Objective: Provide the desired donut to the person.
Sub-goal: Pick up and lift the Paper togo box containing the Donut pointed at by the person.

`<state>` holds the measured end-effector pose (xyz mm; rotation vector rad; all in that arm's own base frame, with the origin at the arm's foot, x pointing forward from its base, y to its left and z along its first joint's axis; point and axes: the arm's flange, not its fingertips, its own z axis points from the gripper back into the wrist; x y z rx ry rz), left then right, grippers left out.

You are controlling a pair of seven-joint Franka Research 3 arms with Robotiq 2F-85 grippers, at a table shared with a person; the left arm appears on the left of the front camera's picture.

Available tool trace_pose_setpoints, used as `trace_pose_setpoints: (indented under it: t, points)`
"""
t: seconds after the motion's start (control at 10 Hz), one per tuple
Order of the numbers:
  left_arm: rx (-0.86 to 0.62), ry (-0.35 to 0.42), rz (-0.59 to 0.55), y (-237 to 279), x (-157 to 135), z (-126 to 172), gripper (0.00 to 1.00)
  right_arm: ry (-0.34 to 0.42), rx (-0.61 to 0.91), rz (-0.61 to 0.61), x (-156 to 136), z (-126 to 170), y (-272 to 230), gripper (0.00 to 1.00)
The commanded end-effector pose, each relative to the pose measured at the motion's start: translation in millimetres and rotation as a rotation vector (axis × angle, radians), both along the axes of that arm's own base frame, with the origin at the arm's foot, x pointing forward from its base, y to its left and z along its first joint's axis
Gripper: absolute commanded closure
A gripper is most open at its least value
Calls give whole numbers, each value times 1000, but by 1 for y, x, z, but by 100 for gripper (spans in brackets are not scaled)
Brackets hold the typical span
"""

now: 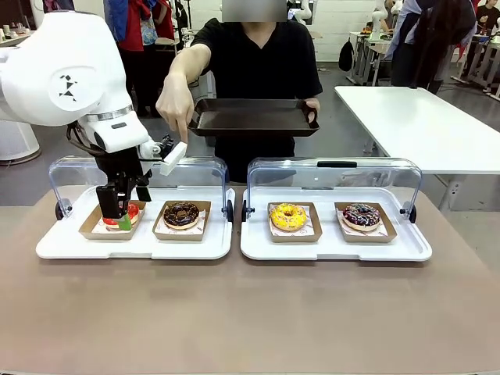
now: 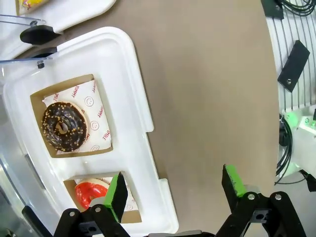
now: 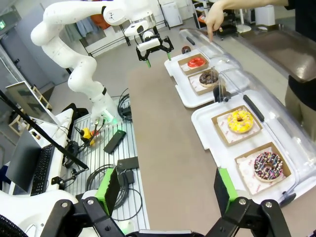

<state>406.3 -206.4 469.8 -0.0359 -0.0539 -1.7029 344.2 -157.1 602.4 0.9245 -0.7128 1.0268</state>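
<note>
Over the end box (image 1: 88, 225) of the left white tray (image 2: 143, 108), the robot's left hand (image 1: 117, 217) hangs spread and empty, with the red donut (image 2: 90, 191) beside one finger rather than between them; the person's hand (image 1: 176, 105) points down at that tray while the other offers a black tray (image 1: 254, 117). Reaching looks like the step in hand: next, centre on the box, lower, close gently. Red print on the paper liners (image 2: 98, 113) is too small to read.

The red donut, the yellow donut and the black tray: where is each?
red donut (image 2: 85, 190), left wrist view, on its red icing.
yellow donut (image 1: 279, 218), front view, on the left of its ring.
black tray (image 1: 251, 119), front view, on its bare floor.
</note>
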Motion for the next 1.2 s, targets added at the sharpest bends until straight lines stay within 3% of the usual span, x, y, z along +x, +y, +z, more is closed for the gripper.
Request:
trace_pose_setpoints:
  t: [0.0,0.4,0.7,1.1]
  points:
    - [6,17,3,1,2,3,0,-1,11,2,0,-1,-1,0]
    - [-1,7,4,2,1,0,0,-1,11,2,0,-1,-1,0]
    - [68,-100,-40,-15,27,-43,0,-1,11,2,0,-1,-1,0]
    - [115,-112,-24,-17,49,-91,0,-1,11,2,0,-1,-1,0]
